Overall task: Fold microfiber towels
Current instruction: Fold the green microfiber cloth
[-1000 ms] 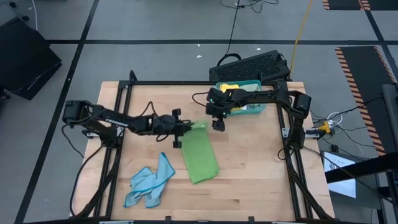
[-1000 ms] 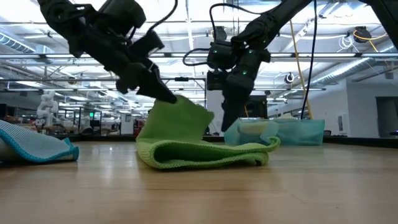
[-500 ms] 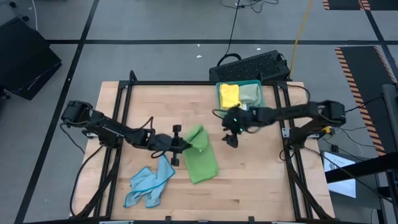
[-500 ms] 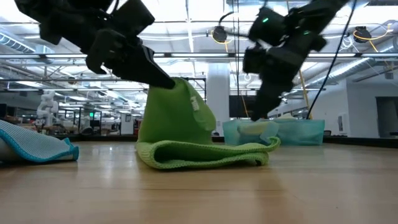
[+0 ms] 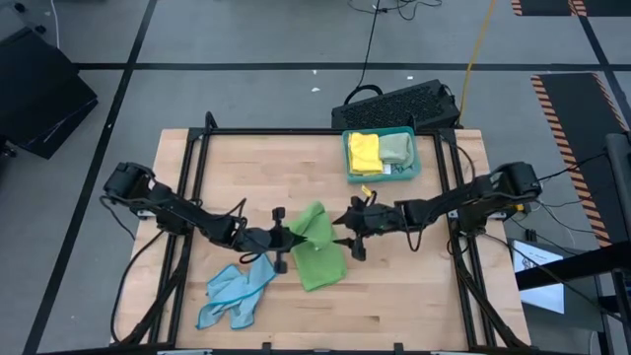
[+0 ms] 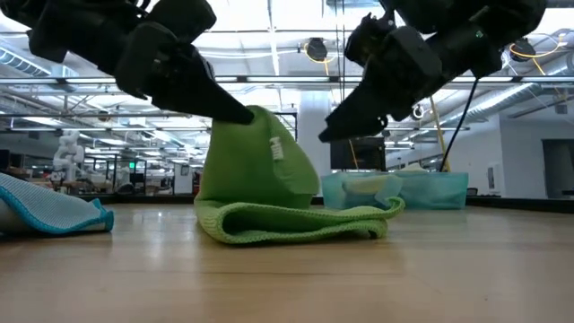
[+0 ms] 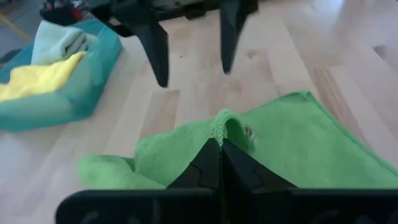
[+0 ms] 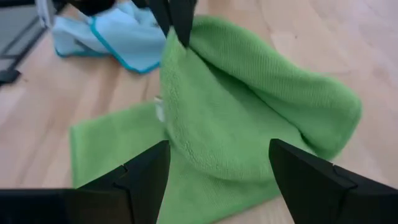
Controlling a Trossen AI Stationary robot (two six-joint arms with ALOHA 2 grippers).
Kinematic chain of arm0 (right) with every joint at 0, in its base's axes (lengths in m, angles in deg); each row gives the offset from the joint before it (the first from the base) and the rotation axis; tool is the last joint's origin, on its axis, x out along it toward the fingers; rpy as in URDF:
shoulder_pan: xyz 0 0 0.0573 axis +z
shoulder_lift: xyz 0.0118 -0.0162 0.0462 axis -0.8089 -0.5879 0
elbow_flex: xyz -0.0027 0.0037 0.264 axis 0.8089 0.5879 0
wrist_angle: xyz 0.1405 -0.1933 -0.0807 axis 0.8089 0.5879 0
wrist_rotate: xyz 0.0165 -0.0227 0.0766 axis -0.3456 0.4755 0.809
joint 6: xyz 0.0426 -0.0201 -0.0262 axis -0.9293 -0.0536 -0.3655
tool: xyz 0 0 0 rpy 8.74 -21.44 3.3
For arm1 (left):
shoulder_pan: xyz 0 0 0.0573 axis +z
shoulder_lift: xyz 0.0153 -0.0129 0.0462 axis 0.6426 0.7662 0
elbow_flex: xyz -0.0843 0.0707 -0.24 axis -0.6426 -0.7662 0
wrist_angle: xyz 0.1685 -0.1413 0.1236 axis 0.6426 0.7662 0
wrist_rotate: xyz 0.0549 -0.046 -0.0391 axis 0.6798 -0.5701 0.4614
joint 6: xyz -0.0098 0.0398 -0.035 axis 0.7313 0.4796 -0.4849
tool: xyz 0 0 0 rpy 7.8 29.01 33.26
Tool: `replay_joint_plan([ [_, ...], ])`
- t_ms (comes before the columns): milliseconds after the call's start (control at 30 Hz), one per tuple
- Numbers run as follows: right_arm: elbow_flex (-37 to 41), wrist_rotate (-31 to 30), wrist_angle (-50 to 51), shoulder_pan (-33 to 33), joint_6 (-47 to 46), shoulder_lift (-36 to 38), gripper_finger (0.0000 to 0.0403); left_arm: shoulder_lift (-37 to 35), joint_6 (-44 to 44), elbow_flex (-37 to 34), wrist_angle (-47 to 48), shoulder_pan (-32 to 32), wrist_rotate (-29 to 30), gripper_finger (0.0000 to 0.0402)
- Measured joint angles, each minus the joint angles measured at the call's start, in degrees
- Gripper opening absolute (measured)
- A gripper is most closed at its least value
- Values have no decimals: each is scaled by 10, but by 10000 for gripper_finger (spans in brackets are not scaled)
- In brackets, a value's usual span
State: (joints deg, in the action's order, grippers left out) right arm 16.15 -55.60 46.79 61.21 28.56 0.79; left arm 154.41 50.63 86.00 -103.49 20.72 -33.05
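A bright green microfiber towel [image 5: 319, 252] lies mid-table. Its near part rests flat on the wood [image 6: 296, 224] and its far part stands raised in a hump [image 6: 260, 166]. My left gripper [image 5: 293, 236] is shut on the top of that hump, coming in from the table's left. My right gripper [image 5: 343, 235] hovers open just right of the hump, its fingers [image 8: 149, 168] on either side of the cloth without touching it. A light blue towel [image 5: 237, 293] lies crumpled at the near left. My left gripper pinches the green towel's hemmed edge [image 7: 222, 123] between its two shut fingers, at the top of the raised part. The fingers slant down from the table's left. The cloth hangs below them in a rounded fold, its other half lying on the table.
A teal tray [image 5: 412, 168] at the far right holds a yellow cloth [image 5: 365, 151] and a pale green one [image 5: 396, 148]. A black case [image 5: 399, 103] sits beyond the table's far edge. Bare wood lies right of and near the green towel.
My left gripper has carried the green towel's far edge up and toward the near edge, so that part now humps over the rest, which stayed put. My right gripper, open throughout, has swung from the tray toward the near edge, tipping from pointing down toward level.
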Motion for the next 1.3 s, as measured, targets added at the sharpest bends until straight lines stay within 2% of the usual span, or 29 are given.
replay_joint_plan([
  [133,0,6,18,13,12,-13,265,12,-30,0,-9,-3,21,3],
  [233,0,6,26,46,45,-25,265,18,-45,0,-17,-3,43,4],
  [467,0,-129,-67,86,3,-87,263,18,-61,0,-25,-4,64,5],
  [567,0,-125,-94,92,-22,-109,254,18,-73,0,-33,-8,64,3],
  [700,0,-103,-67,108,-59,-113,236,18,-80,0,-55,-23,63,5],
  [867,0,-44,-50,147,-57,-104,209,18,-95,0,-54,-35,78,3],
  [1033,0,-43,-58,165,-60,-115,165,18,-98,0,-59,-40,93,4],
  [1300,0,-48,-111,157,-65,-166,85,18,-134,5,-74,-49,95,3],
])
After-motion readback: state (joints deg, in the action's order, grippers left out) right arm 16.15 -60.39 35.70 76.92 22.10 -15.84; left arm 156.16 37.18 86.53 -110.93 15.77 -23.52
